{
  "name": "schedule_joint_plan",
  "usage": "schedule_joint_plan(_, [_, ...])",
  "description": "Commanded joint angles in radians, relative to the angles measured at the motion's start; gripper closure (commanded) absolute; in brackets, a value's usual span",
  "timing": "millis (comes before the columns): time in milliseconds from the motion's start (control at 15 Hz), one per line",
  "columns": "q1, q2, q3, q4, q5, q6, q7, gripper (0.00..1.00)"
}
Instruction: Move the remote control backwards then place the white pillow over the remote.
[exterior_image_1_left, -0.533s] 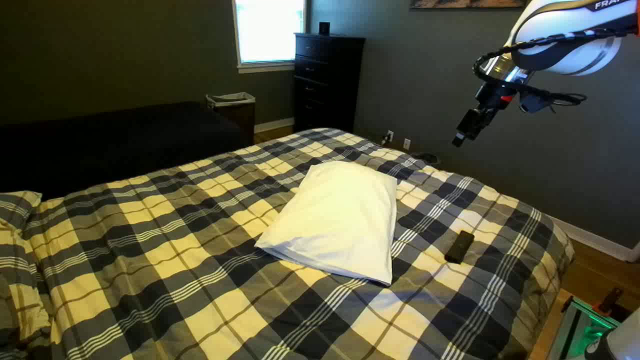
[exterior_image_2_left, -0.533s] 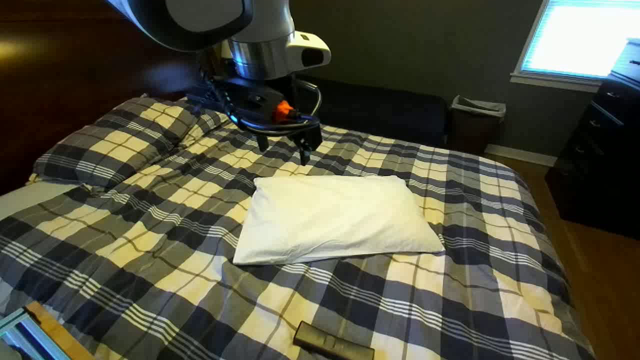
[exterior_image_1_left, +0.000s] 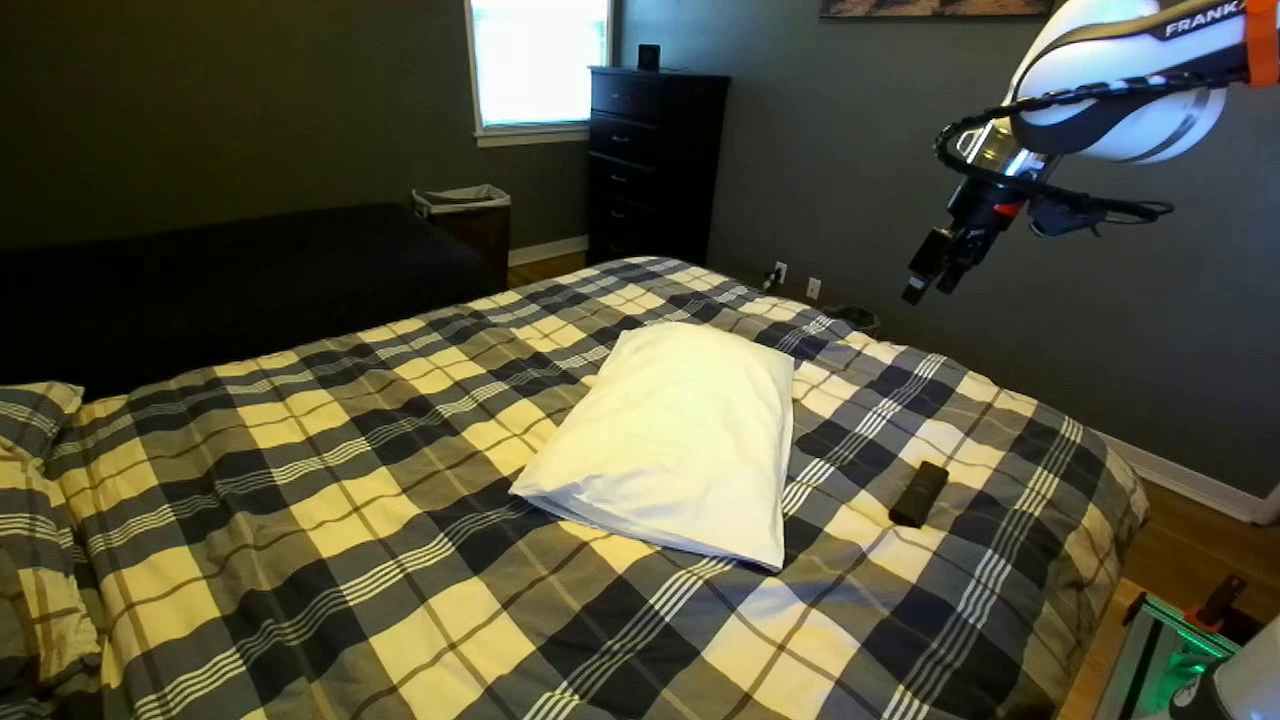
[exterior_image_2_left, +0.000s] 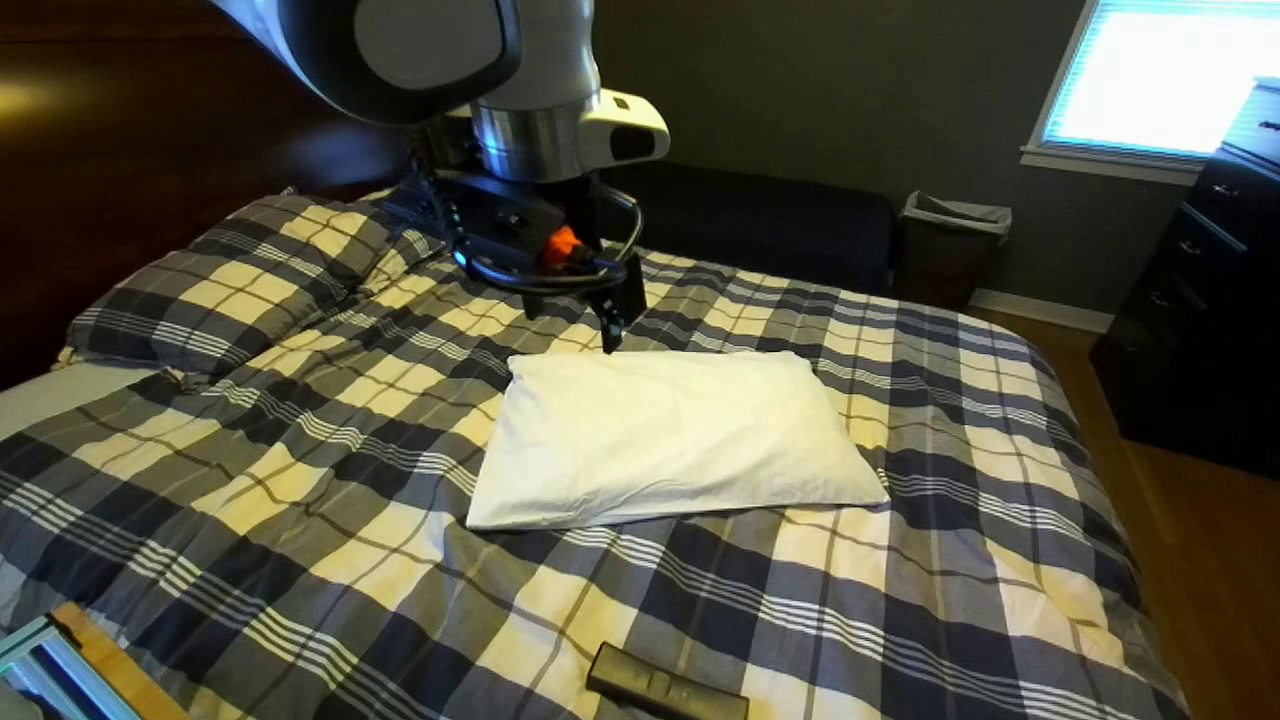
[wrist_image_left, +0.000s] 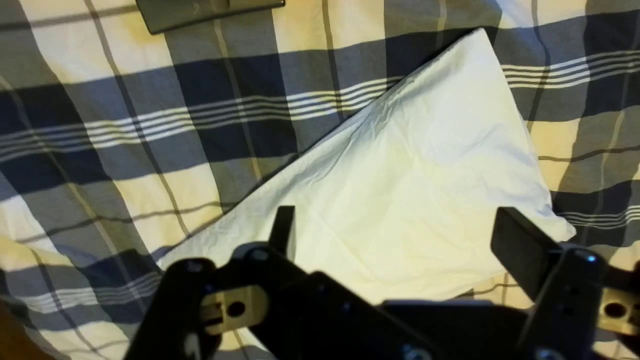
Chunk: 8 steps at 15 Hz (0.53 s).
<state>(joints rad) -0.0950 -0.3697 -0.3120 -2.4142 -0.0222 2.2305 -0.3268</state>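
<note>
Aims a widely spread, empty pincer (wrist_image_left: 397, 220) down at the pillow (exterior_image_2_left: 670, 440), presumably to take in such puffy bulk. Has the remote (exterior_image_1_left: 918, 494) uncovered off the pillow's long side, not touching, likely placed ready for covering.

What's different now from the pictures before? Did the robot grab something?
The robot arm and its fingers came down a little, toward the plaid bedspread. Nothing was grabbed or let go: the fingers are open, with nothing between them. The white pillow and the remote control stayed where they were.
</note>
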Motion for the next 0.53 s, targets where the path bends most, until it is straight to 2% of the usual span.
schedule_joint_plan(0, [-0.043,0.154,0.005,0.002,0.054,0.049,0.101,0.0])
schedule_joint_plan(200, [-0.076,0.235,-0.001,-0.019,0.115,0.095,0.167,0.0])
schedule_joint_plan(467, [-0.135,0.327,0.004,-0.053,0.102,0.148,0.291,0.0])
